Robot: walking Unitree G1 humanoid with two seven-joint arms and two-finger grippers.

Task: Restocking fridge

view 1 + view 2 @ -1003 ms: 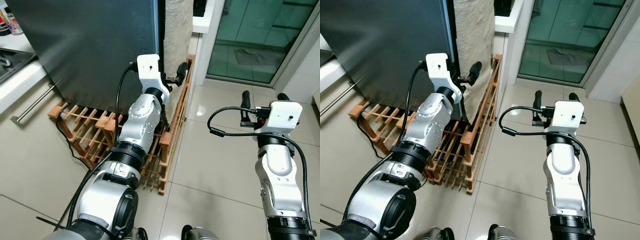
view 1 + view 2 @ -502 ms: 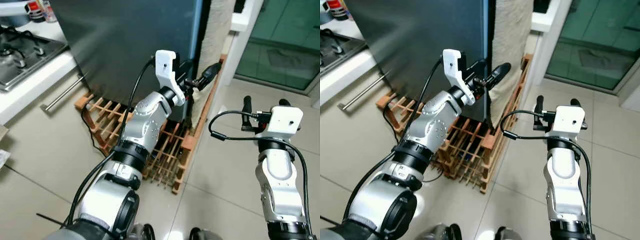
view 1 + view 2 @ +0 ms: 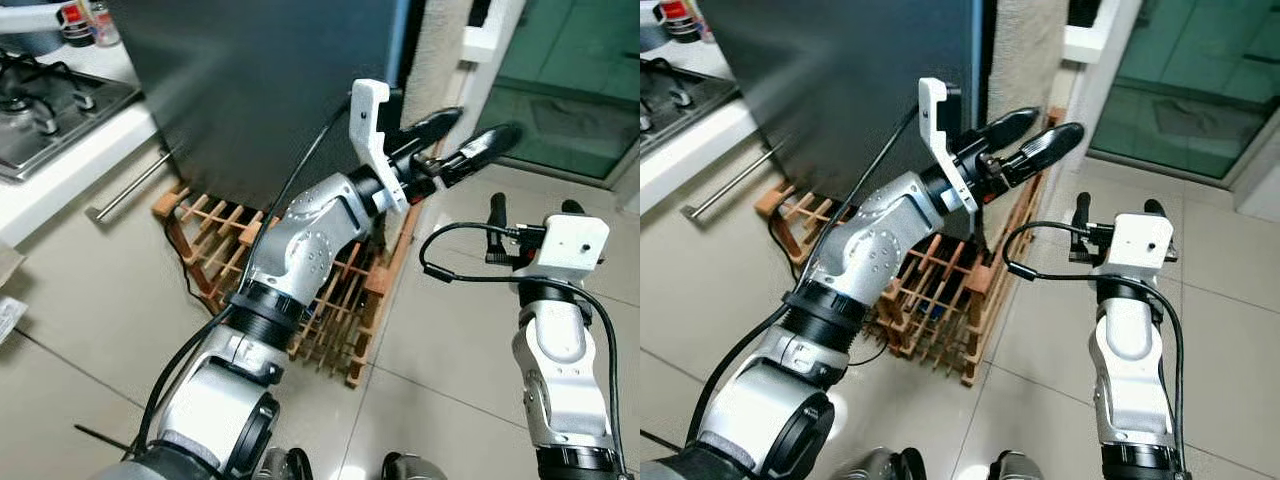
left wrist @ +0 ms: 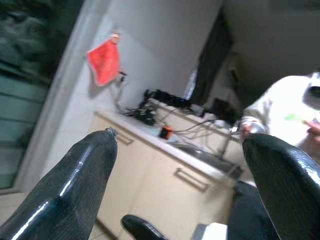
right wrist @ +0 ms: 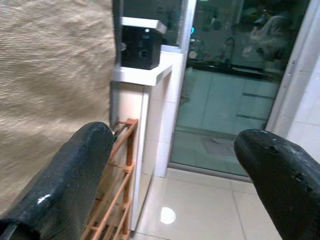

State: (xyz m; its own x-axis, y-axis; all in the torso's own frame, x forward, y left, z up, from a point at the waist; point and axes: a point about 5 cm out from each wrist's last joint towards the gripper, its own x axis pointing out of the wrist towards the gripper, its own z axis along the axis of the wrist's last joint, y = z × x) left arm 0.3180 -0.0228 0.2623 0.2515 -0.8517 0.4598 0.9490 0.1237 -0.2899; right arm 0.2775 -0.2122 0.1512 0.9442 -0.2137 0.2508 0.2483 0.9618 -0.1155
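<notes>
- Since the last frame my left gripper (image 3: 1025, 135) has swung up and away from the fridge (image 3: 270, 80) edge, and its fingers have spread wide with nothing between them.
- It now hangs in the air above the wooden rack (image 3: 330, 300), just beside the fridge's dark door.
- My right gripper (image 3: 530, 205) is held low over the floor tiles (image 3: 450, 330), fingers wide apart and empty too.
- Fridge door looks closed from here, with the tabletop (image 3: 60, 150) and its hob to the left.
- Left wrist view catches a person (image 4: 280, 105) by a sink counter.
</notes>
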